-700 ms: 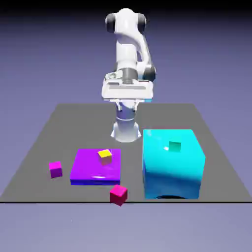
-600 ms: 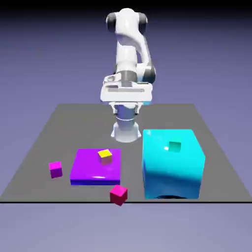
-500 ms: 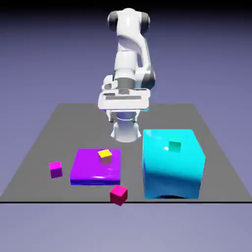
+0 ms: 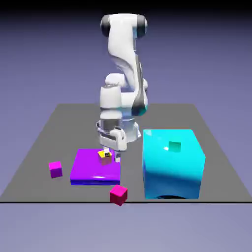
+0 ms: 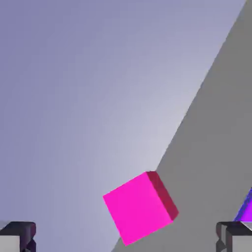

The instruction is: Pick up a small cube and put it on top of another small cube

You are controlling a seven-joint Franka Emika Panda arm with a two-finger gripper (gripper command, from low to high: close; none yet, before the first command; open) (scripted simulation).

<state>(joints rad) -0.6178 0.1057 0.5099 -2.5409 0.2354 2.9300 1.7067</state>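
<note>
Crimson cube (image 4: 118, 195) in front of the purple slab (image 4: 86, 169), jaws apart

Probably light, stiff and not fragile; opposite side faces should give the gripper (image 4: 112, 155) a sure hold. Its fingers are spread, empty. Magenta cube (image 4: 55, 170): the slab's left in the exterior view. Count: four small cubes, one slab, one cyan block (image 4: 172, 170).

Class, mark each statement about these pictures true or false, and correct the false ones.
1. The yellow cube sits on the purple block. True.
2. The fingers are shut on the crimson cube. False: they are open, with nothing between their tips.
3. The magenta cube already has the crimson cube on top. False: they are apart.
4. The crimson cube lies near the table's edge. True.
5. The large block on the exterior view's right is yellow. False: it is cyan.
</note>
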